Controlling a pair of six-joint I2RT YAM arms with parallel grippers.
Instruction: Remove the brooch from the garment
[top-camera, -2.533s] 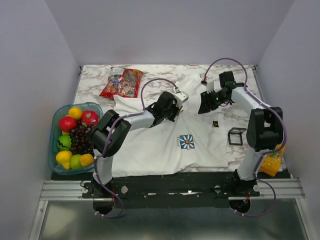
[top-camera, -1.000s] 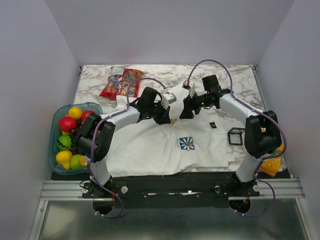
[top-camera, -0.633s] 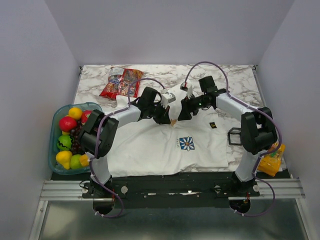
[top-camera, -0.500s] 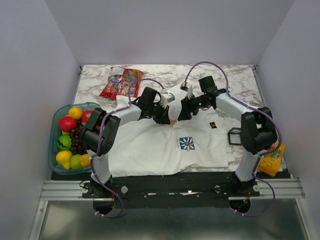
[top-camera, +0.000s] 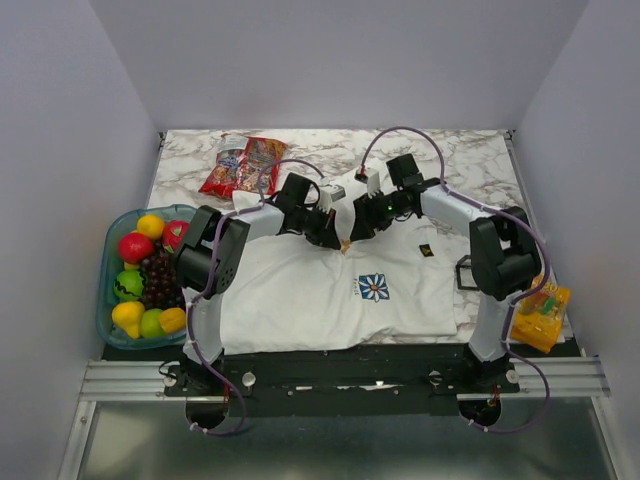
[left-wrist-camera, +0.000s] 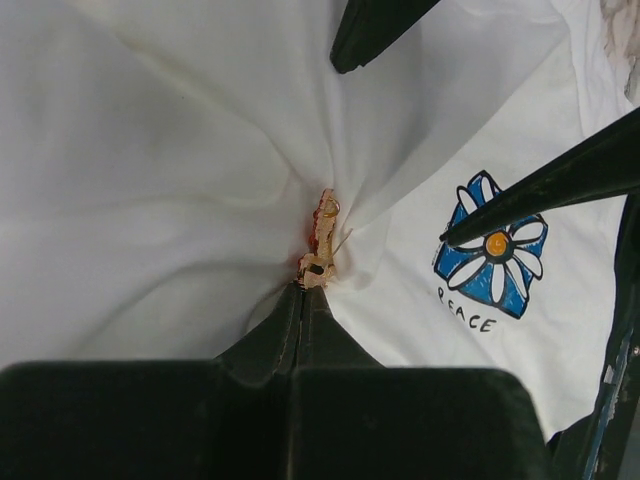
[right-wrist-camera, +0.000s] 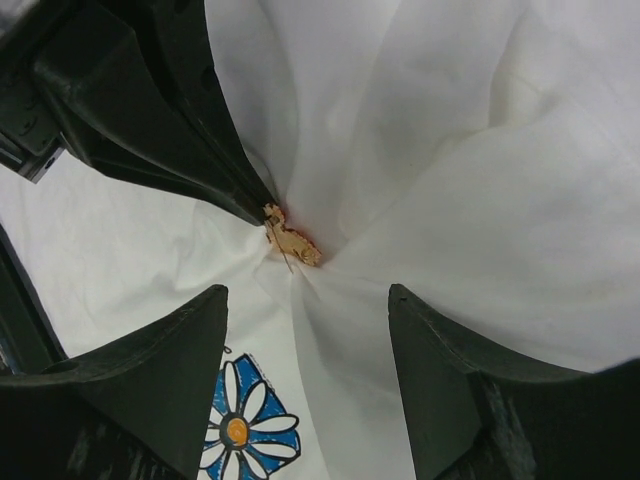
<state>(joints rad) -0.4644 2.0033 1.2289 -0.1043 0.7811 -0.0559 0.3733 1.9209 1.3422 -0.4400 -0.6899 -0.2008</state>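
The pulling-free step is in hand. The left hand is pinched tight on the lower end of the brooch. The brooch sits in a pucker of the garment about the middle of the desk and is not yet free. The right hand hangs with fingers wide, straddling the garment just beside the brooch. Next, I judge, the right hand must pin the garment down while the left hand draws the brooch out. Count: one brooch, one garment, one daisy print, two hands.

Soft matt white cloth garment; shiny gold-metal brooch
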